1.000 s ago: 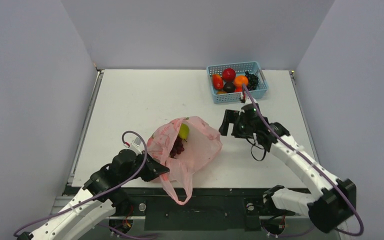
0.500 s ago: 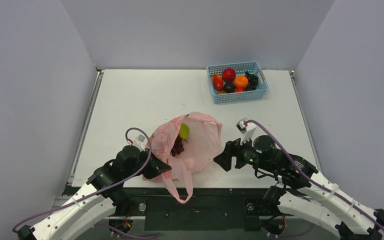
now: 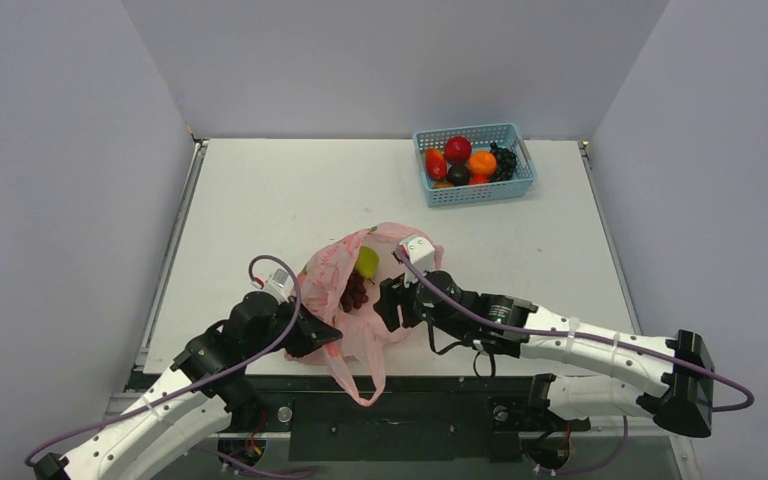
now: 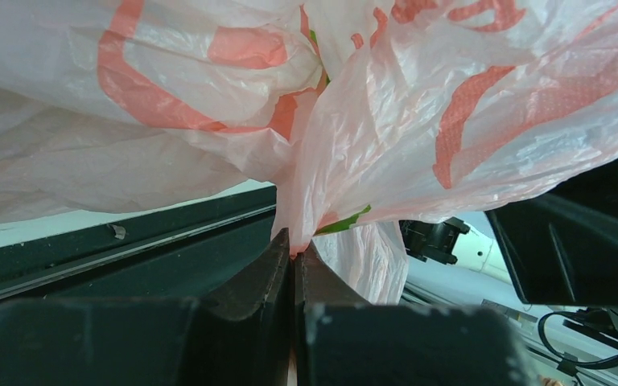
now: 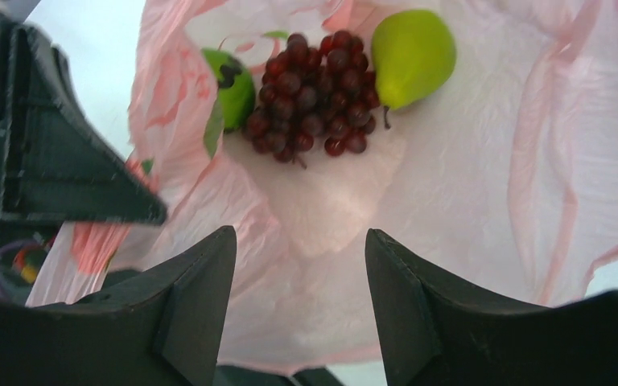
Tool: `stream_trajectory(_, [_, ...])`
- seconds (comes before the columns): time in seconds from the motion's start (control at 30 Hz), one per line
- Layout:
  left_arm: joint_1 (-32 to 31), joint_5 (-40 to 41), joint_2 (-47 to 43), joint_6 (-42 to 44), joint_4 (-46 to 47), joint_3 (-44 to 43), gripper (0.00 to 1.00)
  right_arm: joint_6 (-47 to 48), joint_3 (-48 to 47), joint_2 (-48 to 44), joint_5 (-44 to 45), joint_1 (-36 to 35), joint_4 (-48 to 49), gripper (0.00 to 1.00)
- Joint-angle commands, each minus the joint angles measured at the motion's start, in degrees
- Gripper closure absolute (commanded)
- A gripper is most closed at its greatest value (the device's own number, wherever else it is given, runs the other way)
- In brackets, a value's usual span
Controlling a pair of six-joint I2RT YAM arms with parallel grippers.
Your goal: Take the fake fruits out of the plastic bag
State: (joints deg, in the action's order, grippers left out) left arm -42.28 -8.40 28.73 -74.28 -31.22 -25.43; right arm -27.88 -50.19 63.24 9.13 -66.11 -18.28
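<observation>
At the near edge of the table (image 3: 260, 200), my left gripper (image 4: 292, 251) is pinched tight on a fold of the pink bag (image 4: 418, 137). The thin film is bunched between its two fingers with no gap left. From above, that grip sits on the bag's left side, and one handle loop (image 3: 358, 385) hangs down over the table's front edge.

My right gripper (image 5: 299, 241) points into the bag's mouth from the right. Its fingers stand apart at a middling width with nothing between them, and they touch no fruit. Past the fingertips, on the bag's inner floor, three fruits lie together. A dark red bunch of grapes (image 5: 312, 92) is in the middle. A yellow-green pear (image 5: 412, 55) touches it on the right, stem end towards me. A green apple (image 5: 233, 88) touches it on the left, half tucked under a fold of pink film. All three are well inside the bag, beyond my fingers.

At the far right of the table stands a light blue basket (image 3: 480, 192) holding red, orange and dark fruits, well apart from the bag.
</observation>
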Motion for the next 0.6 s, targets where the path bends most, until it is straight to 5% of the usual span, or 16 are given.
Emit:
stream_trajectory(0.0, [-0.1,0.8,1.4,1.2,2.4,-2.9,1.0,2.0,1.7,3.9,9.8,-0.3,15.1,0.44])
stream_trajectory(0.57, [-0.2,0.7,-0.7,2.0,-1.9,-5.3,1.0,4.2,3.7,24.1,17.5,2.9,41.8,0.21])
